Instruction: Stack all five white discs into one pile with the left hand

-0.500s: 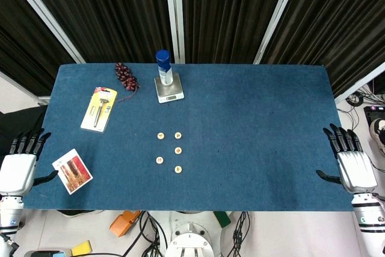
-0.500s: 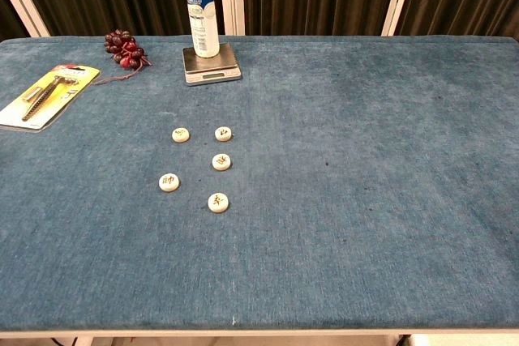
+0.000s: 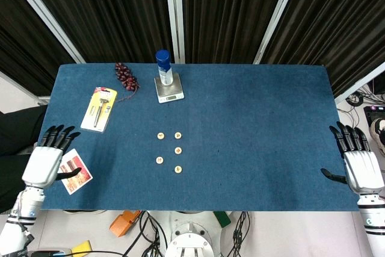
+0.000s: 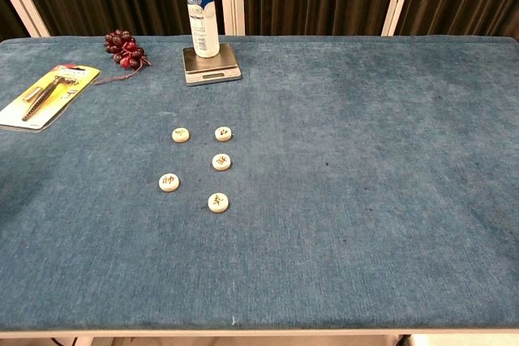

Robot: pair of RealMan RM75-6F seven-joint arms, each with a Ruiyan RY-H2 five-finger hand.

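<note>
Head view: from up here I've got the whole blue bench in sight; both hands show only in this camera
Left hand: my left hand sits over the near left corner with fingers spread and nothing in it; it overlaps the edge of a small picture card lying there
Right hand: right hand hangs off the far right edge of the bench, fingers apart too, holding nothing; well away from everything
Discs: five white discs lie loose in a little cluster near the middle, a bit left of centre; none touching, none stacked yet
Disc layout: two side by side at the back, and; one just behind the middle; one out to the left; nearest one at the front; each has a dark mark on top, too small for me to read
Back of bench: a small scale with a blue-capped bottle standing upright on it; a bunch of dark red grapes just left of that
Left side: a yellow blister pack with a metal tool lying flat, between the grapes and my left hand
Chest view: no hands in it; just the discs and the back clutter
</note>
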